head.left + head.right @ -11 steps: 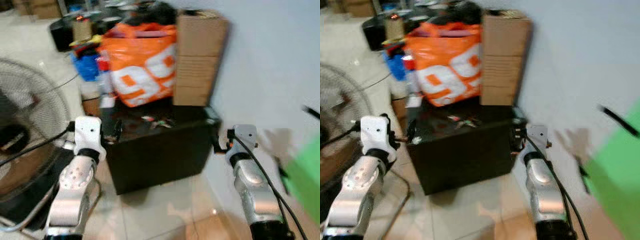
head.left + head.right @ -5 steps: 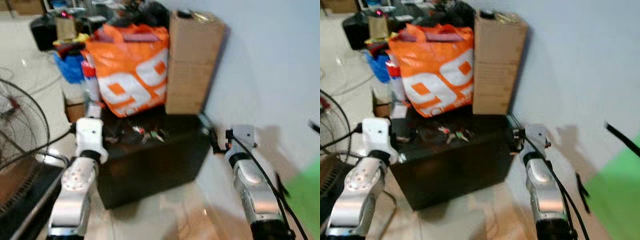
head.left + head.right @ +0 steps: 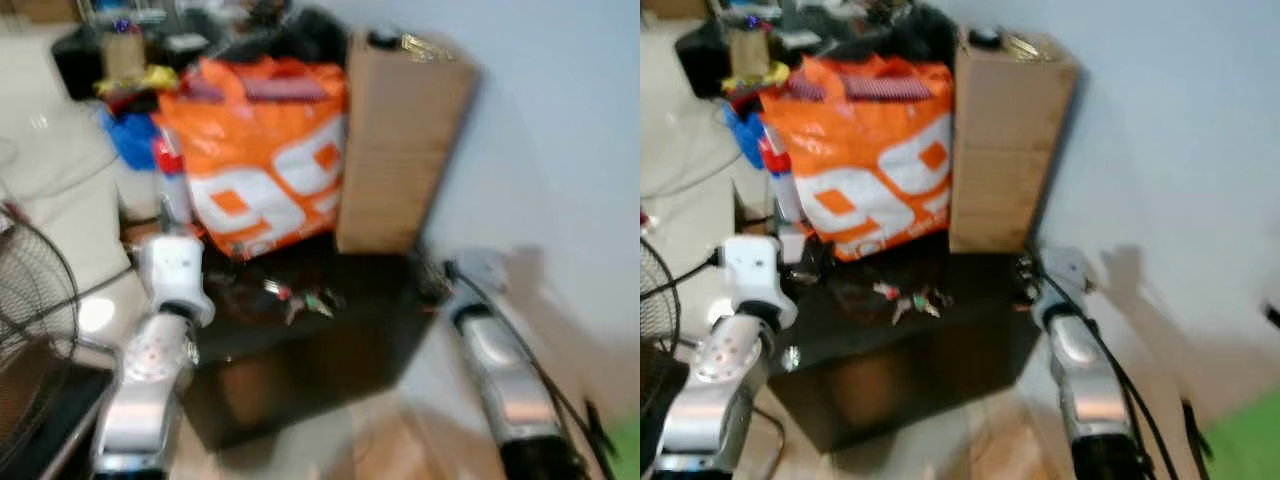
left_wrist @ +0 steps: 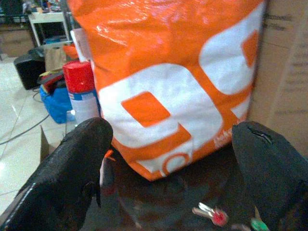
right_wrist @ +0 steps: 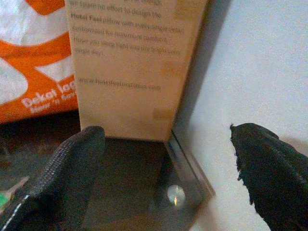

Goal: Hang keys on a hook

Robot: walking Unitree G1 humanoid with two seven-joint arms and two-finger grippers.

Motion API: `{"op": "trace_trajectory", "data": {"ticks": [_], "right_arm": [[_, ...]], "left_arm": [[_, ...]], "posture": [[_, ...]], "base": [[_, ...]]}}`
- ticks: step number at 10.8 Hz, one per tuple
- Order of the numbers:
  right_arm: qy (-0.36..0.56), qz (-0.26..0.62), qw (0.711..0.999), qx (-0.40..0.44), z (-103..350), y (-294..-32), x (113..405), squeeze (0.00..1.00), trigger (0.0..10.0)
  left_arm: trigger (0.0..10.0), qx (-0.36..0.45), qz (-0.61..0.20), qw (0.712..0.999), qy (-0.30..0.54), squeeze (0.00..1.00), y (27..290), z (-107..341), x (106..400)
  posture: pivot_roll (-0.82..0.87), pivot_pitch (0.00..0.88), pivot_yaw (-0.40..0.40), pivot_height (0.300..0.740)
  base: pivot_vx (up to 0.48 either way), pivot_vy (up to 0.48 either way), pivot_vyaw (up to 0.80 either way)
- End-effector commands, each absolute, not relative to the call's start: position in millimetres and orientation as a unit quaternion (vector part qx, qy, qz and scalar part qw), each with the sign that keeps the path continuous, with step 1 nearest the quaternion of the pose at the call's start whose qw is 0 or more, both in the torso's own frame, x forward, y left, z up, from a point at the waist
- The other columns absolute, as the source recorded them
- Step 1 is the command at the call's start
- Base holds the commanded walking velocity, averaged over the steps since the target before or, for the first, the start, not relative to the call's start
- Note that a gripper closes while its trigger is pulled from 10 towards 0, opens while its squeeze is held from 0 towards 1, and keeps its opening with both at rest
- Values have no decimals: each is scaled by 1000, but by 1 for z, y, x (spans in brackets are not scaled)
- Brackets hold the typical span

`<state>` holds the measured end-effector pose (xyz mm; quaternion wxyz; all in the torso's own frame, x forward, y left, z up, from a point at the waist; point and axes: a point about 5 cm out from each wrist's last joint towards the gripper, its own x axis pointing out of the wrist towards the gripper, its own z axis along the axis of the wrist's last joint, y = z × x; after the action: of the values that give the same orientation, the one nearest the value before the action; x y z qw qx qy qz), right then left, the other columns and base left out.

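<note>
Left eye view, blurred: you've got the keys (image 3: 298, 297) lying flat on the black cabinet (image 3: 330, 350), just in front of the orange bag (image 3: 262, 150). The bunch is strung out roughly across the cabinet top, from a pale piece at one end to a green tag at the other; individual keys can't be resolved. The cardboard box (image 3: 398, 140) stands upright against the pale wall (image 3: 560, 120), touching the bag's right side. The left arm reaches to the cabinet's left front corner, the right arm to its right edge.

Right eye view: same layout, slightly sharper. The keys sit near the middle of the glossy cabinet top, between the two wrists. Light tiled floor (image 3: 680, 140) with clutter behind the bag; a fan grille (image 3: 655, 310) sits left of the cabinet.

Left wrist view: left gripper (image 4: 173, 159) has its fingers wide apart, holding nothing, aimed at the bag. The keys show low between the fingers, with red and green tags, on the cabinet in front of the bag. A red-capped can (image 4: 82, 91) stands beside the bag.

Right wrist view: right gripper (image 5: 168, 163) fingers spread too, nothing between them, pointing at the box base and the cabinet's back corner by the wall.
</note>
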<state>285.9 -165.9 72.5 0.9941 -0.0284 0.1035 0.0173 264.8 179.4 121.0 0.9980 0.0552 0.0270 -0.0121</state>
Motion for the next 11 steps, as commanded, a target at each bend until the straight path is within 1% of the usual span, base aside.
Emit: {"op": "trace_trajectory", "data": {"ticks": [1, 2, 3, 4, 5, 7, 8, 10, 11], "right_arm": [[91, 31, 995, -29, 79, -157, 290, 1000, 10000], [95, 35, 994, -27, 78, -156, 291, 1000, 10000], [102, 38, 994, -28, 75, -156, 290, 1000, 10000], [103, 41, 993, -33, 74, -156, 290, 1000, 10000], [102, 48, 993, -37, 74, -155, 290, 1000, 10000], [103, 54, 992, -37, 74, -155, 290, 1000, 10000], [108, 62, 991, -37, 73, -156, 290, 1000, 10000], [121, 106, 986, -42, 70, -150, 291, 1000, 10000], [127, 147, 980, -53, 68, -143, 289, 1000, 10000]], "left_arm": [[10000, 60, -1, 998, 25, 686, 187, 123, 265], [10000, 64, -1, 998, 28, 651, 187, 122, 264], [10000, 71, -3, 997, 36, 604, 186, 119, 263], [10000, 73, -7, 997, 36, 612, 184, 118, 263], [10000, 79, -11, 996, 30, 624, 184, 120, 264], [10000, 79, -11, 996, 30, 627, 184, 120, 264], [10000, 80, -10, 996, 29, 627, 184, 120, 264], [10000, 84, -9, 996, 28, 624, 185, 121, 264], [10000, 80, -8, 996, 25, 604, 185, 121, 263]], "posture": [[-54, 0, -53, 740], [-53, 0, -52, 740], [-53, 0, -49, 740], [-53, 0, -49, 740], [-55, 0, -42, 740], [-57, 0, -41, 740], [-56, 0, -43, 740], [-54, 0, -45, 740], [-52, 0, -50, 740]], "base": [[480, 0, 0], [371, 0, 0], [0, 0, 0], [0, 0, 0], [0, 0, 700], [0, -352, 800], [0, -416, 0], [0, -399, 0], [0, 0, 0]]}}
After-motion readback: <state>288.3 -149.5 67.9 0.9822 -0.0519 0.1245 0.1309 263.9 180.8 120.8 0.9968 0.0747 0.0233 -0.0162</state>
